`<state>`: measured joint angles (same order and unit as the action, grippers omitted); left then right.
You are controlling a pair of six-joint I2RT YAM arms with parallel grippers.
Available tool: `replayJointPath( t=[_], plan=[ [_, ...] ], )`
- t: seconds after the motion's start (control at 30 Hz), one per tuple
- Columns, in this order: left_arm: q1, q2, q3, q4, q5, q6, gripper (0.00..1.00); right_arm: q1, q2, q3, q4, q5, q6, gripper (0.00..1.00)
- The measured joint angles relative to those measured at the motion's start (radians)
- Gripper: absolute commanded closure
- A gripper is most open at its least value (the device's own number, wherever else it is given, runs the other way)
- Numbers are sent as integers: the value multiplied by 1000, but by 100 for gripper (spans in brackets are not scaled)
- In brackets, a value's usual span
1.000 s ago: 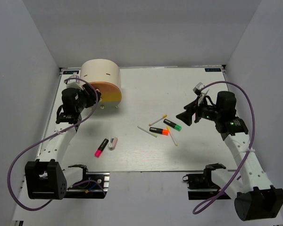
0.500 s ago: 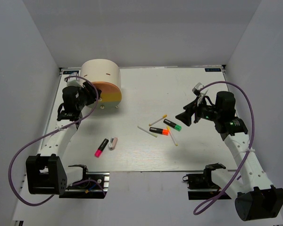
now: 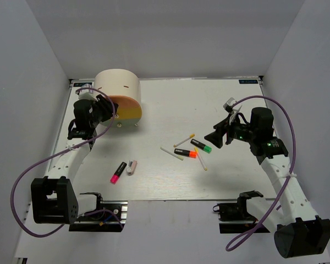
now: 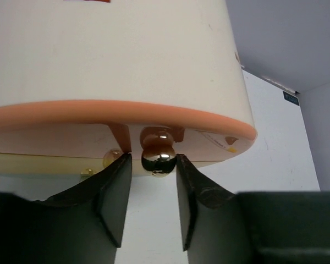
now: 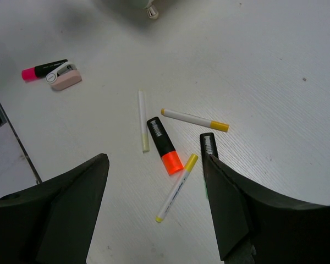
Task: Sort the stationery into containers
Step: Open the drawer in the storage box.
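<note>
Place: a robot test cell in a lab, not a home, shop or office.
Walls: plain pale grey panels (image 3: 38,55) box the table in on the left, back and right.
Table: a white table (image 3: 170,110) with rows of mounting holes (image 3: 55,168) down its left edge and a small black label (image 3: 248,81) at a far corner.
Machines: a left arm (image 3: 77,148) and a right arm (image 3: 275,159), black and white, fixed by black brackets (image 3: 99,212) at the near edge.
Wiring: purple cables (image 3: 22,187) loop freely off both arms.
Things laid out: a few markers (image 3: 185,152) lying loose and one cream box (image 3: 118,91).
</note>
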<state>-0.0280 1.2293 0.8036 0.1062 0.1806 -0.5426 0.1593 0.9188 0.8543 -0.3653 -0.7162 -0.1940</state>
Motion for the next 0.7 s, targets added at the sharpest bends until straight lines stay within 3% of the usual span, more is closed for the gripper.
replayJointPath(
  t=[0.1, 0.17, 0.27, 0.7],
  plan=[
    [-3, 5, 7, 3, 2, -6, 63, 0, 0, 0, 0, 0, -1, 24],
    [-5, 7, 10, 3, 2, -7, 75, 0, 0, 0, 0, 0, -1, 24],
    [-5, 8, 10, 4, 1, -9, 81, 0, 0, 0, 0, 0, -2, 24],
    [-11, -74, -31, -40, -2, -4, 86, 0, 0, 0, 0, 2, -2, 24]
  ],
)
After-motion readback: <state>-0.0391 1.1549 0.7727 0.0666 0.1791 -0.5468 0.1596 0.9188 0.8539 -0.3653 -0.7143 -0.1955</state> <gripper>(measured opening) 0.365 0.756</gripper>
